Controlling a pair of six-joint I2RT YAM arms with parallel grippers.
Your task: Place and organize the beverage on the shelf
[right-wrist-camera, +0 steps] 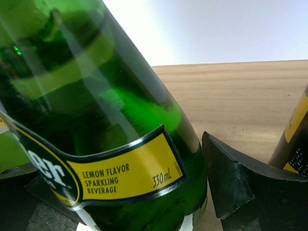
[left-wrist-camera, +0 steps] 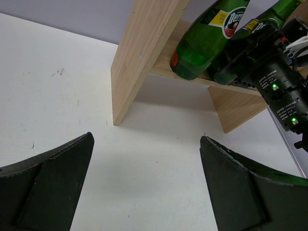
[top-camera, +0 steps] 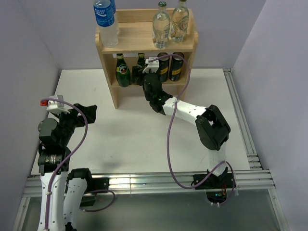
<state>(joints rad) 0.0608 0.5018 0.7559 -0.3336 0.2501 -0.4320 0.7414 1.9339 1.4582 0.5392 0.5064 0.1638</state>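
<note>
R hand (top-camera: 142, 74) straddles green bottle (right-wrist-camera: 120, 120), shelf (top-camera: 137, 36) lower tier; grip unclear.

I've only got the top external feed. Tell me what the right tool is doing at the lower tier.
Observer: On the right wrist camera a green bottle stands between the fingers of the right tool; I can't tell whether they press it.
Operator: Read me what's printed on it.
Observer: Lemon flavor sparkling beverage, on a yellow label.
Operator: Report the left tool.
Observer: Open, nothing between its fingers, facing the shelf.
</note>
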